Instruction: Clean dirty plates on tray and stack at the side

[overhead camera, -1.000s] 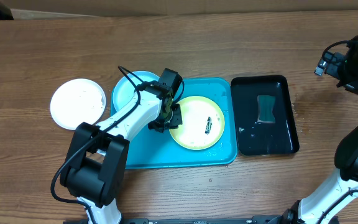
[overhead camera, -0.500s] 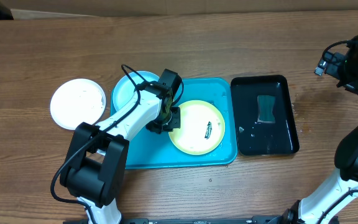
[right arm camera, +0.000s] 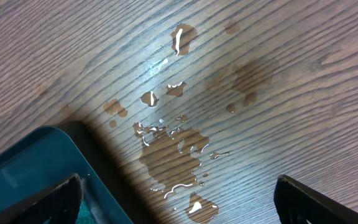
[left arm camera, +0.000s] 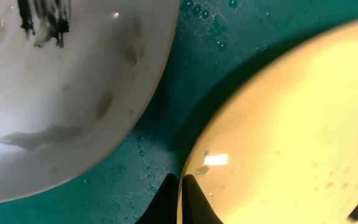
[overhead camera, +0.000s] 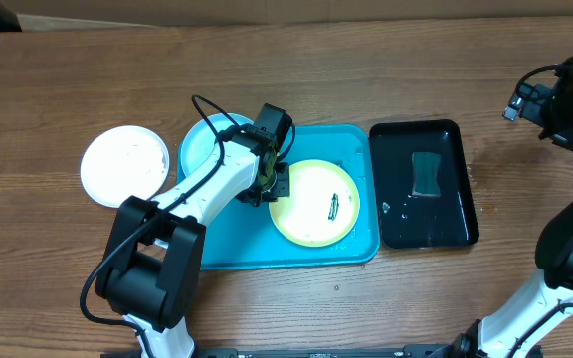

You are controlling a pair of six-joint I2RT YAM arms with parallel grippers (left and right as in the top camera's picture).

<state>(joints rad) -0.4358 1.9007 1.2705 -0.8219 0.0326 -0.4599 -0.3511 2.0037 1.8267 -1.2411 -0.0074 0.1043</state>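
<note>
Yellow-green plate [overhead camera: 316, 202], bearing 1 dark smear [overhead camera: 335, 204], lies in the turquoise tray [overhead camera: 267, 249]. The left gripper [left arm camera: 180, 199] is clenched on its 9 o'clock rim. Light blue plate [overhead camera: 202, 149] overlaps the tray's 10 o'clock corner, and the white plate [overhead camera: 122, 165] lies outside at 9 o'clock. Black tray [overhead camera: 461, 139] holding a sponge [overhead camera: 427, 174] sits at 3 o'clock. The right gripper [right arm camera: 179, 205] is spread wide over water drops [right arm camera: 173, 149].
</note>
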